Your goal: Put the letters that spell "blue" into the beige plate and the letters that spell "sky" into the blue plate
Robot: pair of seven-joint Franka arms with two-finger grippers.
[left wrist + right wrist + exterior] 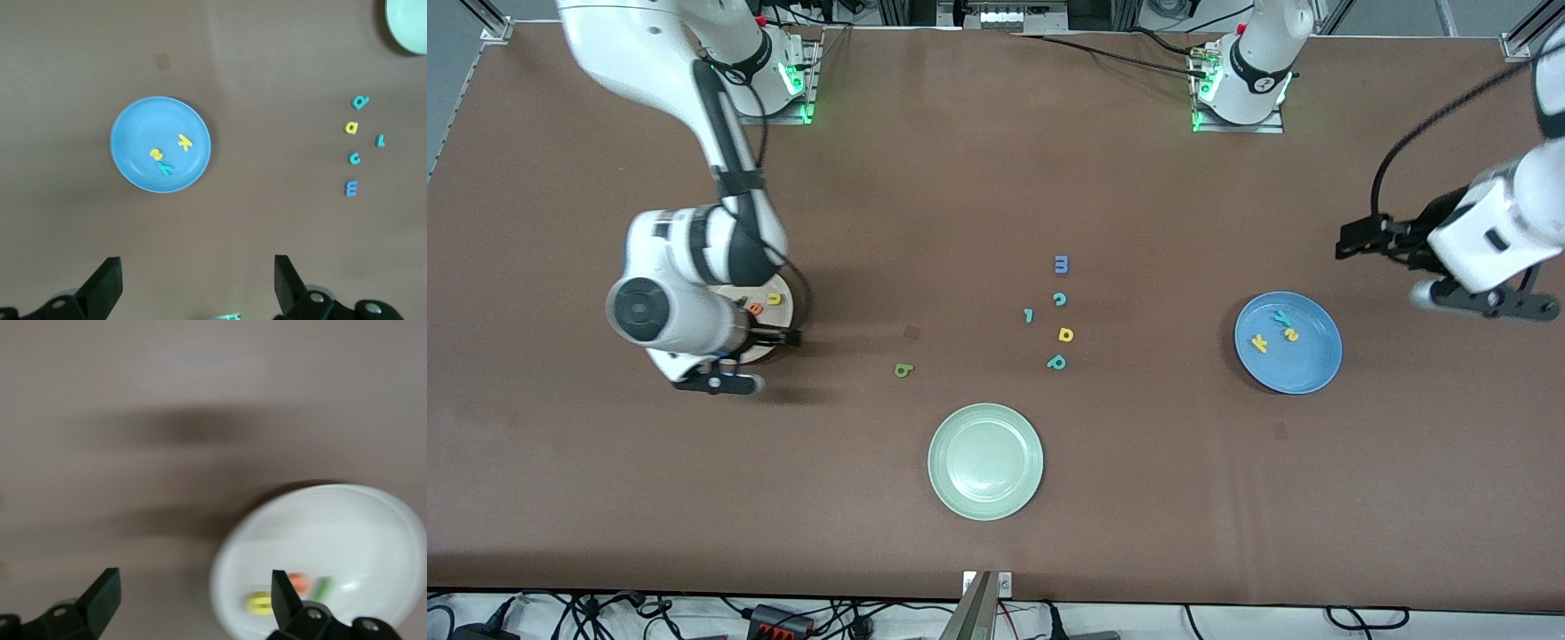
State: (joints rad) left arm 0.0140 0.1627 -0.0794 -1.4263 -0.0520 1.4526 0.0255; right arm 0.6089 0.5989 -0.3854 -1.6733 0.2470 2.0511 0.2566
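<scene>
The right tool (769, 336) hangs with its fingers spread wide and empty over the beige plate (347, 520) near the right arm's end of the tabletop, where the yellow u (774, 299), orange e (756, 308) and thin green l (323, 589) lie. The lime green b (903, 370) sits on the bare tabletop toward the middle. Near the left arm's end, the blue plate (1307, 369) holds the yellow k (1259, 342), teal y (1281, 317) and yellow s (1290, 333), the left tool (197, 283) wide open and empty above the tabletop beside it.
</scene>
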